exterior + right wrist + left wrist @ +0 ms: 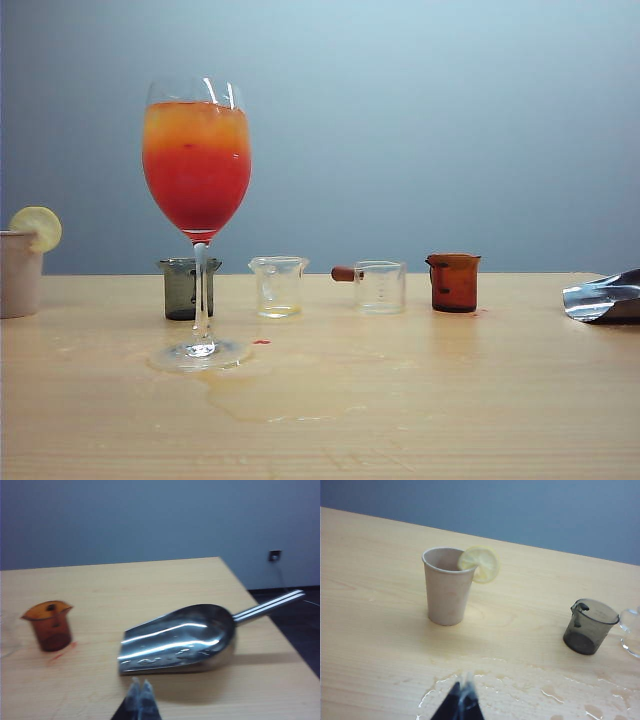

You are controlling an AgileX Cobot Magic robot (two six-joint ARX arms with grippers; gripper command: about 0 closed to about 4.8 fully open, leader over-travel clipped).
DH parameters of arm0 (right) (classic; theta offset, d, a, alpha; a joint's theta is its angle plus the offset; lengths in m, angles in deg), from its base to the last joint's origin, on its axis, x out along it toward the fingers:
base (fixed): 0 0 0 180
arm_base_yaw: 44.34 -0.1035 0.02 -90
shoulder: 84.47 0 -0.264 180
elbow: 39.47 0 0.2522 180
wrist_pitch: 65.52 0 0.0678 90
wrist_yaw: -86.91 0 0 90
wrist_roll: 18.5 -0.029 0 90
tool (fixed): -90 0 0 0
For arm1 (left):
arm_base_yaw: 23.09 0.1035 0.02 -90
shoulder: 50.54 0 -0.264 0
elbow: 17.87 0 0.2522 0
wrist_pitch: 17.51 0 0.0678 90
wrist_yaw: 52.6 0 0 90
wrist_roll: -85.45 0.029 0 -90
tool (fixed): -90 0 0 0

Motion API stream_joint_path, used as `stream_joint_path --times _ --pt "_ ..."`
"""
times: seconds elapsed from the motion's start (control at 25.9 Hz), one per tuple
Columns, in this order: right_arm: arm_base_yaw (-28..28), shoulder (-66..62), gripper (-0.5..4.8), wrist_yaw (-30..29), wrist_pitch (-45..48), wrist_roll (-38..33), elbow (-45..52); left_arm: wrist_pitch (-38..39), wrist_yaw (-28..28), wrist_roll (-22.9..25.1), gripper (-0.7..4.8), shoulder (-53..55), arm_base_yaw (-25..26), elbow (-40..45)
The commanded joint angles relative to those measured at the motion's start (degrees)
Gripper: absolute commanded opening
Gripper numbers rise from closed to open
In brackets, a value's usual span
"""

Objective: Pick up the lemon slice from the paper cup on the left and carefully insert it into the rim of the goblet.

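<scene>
The pale-yellow lemon slice [479, 563] [38, 227] is wedged upright on the rim of the beige paper cup [446, 587] [20, 274] at the table's far left. The tall goblet [197, 170], red fading to orange, stands left of centre in a puddle. My left gripper [462, 680] is shut and empty, well short of the cup, over wet table. My right gripper [140, 682] is shut and empty, just before a steel scoop [180, 642]. Neither gripper shows in the exterior view.
Behind the goblet stand a dark grey beaker [182, 288] [590, 626], two clear beakers [277, 286] [379, 287] and an amber beaker [454, 282] [50, 625]. The scoop [603, 297] lies at the right edge. Spilled liquid [270, 395] spreads around the goblet's foot.
</scene>
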State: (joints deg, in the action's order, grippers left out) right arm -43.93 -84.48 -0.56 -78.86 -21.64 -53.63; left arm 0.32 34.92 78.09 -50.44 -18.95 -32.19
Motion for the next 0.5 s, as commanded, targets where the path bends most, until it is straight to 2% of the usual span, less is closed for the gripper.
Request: stream_joint_path --times 0.04,0.5 --pt "-0.07 -0.04 -0.01 0.7 -1.11 -0.31 0.22 -0.22 -0.33 -0.17 -0.05 0.04 0.0 -1.18" --pt "-0.09 -0.04 -0.01 -0.87 -1.81 -0.39 -0.22 1.18 -1.86 -0.15 -0.05 0.07 0.0 -7.02"
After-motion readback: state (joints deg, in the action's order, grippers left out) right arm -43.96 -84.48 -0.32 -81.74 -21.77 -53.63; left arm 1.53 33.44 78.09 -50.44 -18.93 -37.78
